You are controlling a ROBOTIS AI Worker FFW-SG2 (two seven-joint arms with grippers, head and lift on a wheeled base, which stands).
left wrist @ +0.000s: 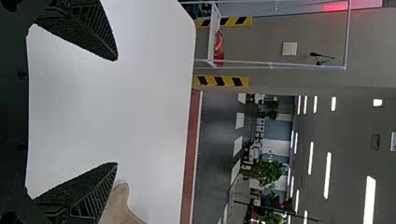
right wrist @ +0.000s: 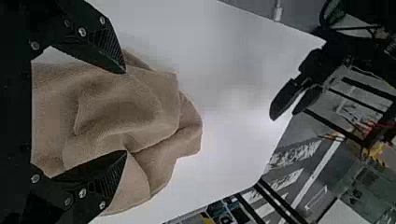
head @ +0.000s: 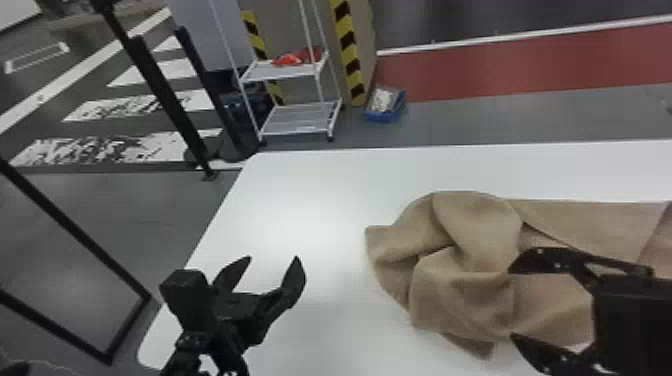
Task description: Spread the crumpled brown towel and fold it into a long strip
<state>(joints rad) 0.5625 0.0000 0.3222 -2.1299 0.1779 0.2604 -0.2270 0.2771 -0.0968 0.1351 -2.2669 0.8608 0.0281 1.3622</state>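
The brown towel (head: 465, 270) lies crumpled on the right part of the white table, its near-left portion bunched in thick folds and a flatter stretch reaching the right edge of the head view. My right gripper (head: 515, 307) is over the towel's near right part, fingers wide apart; in the right wrist view the same gripper (right wrist: 125, 112) has the folded towel (right wrist: 116, 107) between and beyond its fingers, not clamped. My left gripper (head: 274, 257) stands open left of the towel; in the left wrist view the left gripper (left wrist: 116, 112) has bare table between its fingers, with a towel corner (left wrist: 120, 205) beside one fingertip.
The white table (head: 310, 200) has its left edge near my left arm, with free surface between that arm and the towel. Beyond the table stand a white wire shelf (head: 297, 120), a blue bin (head: 385, 107) on the floor and black metal posts.
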